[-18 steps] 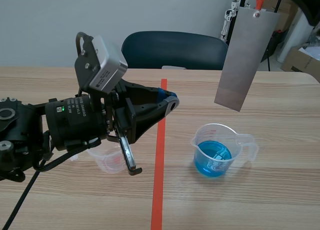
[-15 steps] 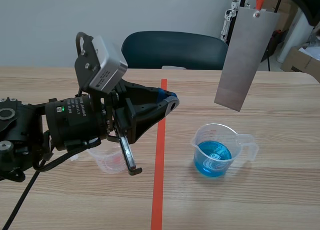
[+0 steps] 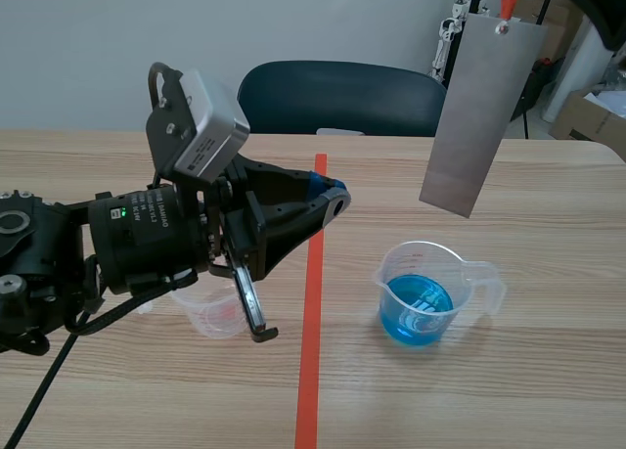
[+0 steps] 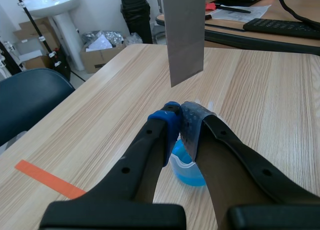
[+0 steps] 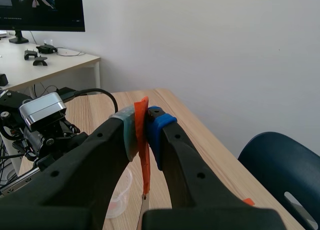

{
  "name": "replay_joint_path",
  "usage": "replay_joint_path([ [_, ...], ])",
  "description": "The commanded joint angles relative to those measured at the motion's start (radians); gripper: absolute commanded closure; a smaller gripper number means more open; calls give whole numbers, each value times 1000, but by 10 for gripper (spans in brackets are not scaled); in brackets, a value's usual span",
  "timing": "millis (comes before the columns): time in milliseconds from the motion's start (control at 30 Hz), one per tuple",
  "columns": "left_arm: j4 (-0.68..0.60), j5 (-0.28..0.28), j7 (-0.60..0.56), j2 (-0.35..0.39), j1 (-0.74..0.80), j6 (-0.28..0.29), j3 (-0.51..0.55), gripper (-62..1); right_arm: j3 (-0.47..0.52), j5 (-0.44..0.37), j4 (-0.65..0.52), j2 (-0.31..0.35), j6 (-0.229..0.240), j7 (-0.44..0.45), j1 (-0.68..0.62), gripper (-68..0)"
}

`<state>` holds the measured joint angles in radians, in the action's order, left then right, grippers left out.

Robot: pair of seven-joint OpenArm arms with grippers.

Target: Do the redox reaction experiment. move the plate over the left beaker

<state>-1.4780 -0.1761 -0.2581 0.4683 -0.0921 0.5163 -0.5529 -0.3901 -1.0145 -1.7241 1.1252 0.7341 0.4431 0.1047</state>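
Observation:
A grey metal plate [image 3: 479,116] hangs upright in the air by an orange tab [image 5: 144,140], above and a little right of the beaker of blue liquid [image 3: 423,294]. My right gripper [image 5: 144,117] is shut on that tab, high at the table's right; the plate's thin edge [image 5: 143,210] shows below it. The left beaker [image 3: 215,314], clear with a reddish trace, sits left of the tape line, partly hidden behind my left arm. My left gripper [image 3: 331,197] is shut on nothing and hovers over the tape line. In the left wrist view its fingertips [image 4: 172,121] cover part of the blue beaker [image 4: 186,171], with the plate [image 4: 184,34] ahead.
A dark blue chair [image 3: 337,97] stands behind the table's far edge. Cardboard boxes [image 3: 587,116] lie at the back right. The left arm's camera housing [image 3: 196,126] rises above the left beaker [image 5: 120,195].

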Motion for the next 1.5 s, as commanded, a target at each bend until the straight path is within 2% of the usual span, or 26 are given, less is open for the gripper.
replay_joint_path([
  [0, -19, -14, -14, -5, -5, -5, 5, -27, 12, -15, -10, 13, 11, 11, 12, 2],
  [467, -19, -14, -13, 1, -5, -4, 5, -28, 12, -15, -10, 13, 11, 11, 12, 2],
  [567, -19, -14, -14, 19, -3, 11, 5, -39, 12, -15, -10, 11, 11, 11, 12, 2],
  [700, -21, -23, -27, 58, 12, 22, 5, -146, 12, -15, -10, 11, 11, 11, 12, 2],
  [1033, -23, -22, -230, 220, 119, 22, 7, -359, 12, -15, -10, 10, 11, 11, 12, 2],
  [1233, -23, -30, -366, 333, 221, 22, 75, -442, 12, -10, -10, -6, 11, 7, 13, 2],
  [1467, -23, -113, -469, 455, 366, 22, 210, -515, 11, -10, -10, -24, 11, -18, 34, 2],
])
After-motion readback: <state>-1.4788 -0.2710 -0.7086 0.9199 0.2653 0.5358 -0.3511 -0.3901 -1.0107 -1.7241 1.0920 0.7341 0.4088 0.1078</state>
